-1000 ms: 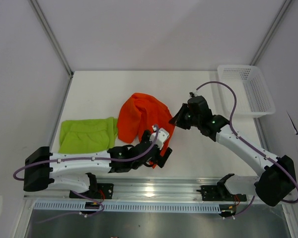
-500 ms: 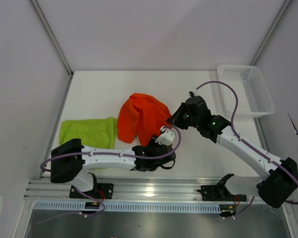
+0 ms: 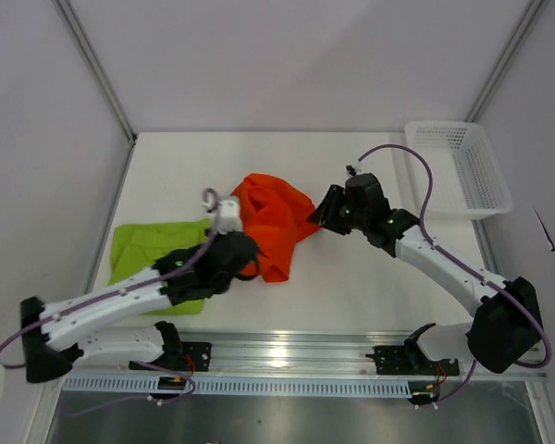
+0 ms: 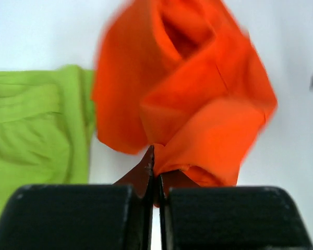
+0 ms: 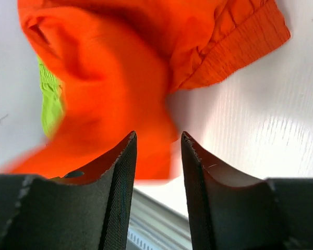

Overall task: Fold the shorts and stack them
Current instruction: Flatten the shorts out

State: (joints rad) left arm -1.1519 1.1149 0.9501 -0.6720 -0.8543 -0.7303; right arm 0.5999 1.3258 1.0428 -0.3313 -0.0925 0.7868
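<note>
Left gripper (image 4: 154,172) clamped shut on a hem of the bright orange-red soft cloth shorts (image 3: 276,215), which lie bunched mid white table (image 3: 166,176), probably to draw a fold across. Right gripper (image 5: 158,140) half open and empty, beside their right edge. Lime green cloth shorts (image 3: 153,245) lie flat by the left edge.

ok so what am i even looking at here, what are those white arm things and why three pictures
These are two robot arms bolted to a table, the left arm and the right arm; each ends in a two-finger gripper. The wide picture looks down from above; the other two come from cameras on the wrists. On the table lie green shorts, orange shorts and a white basket at the far right corner. The left gripper is shut, pinching the orange shorts. The right gripper is open beside them, holding nothing.
</note>
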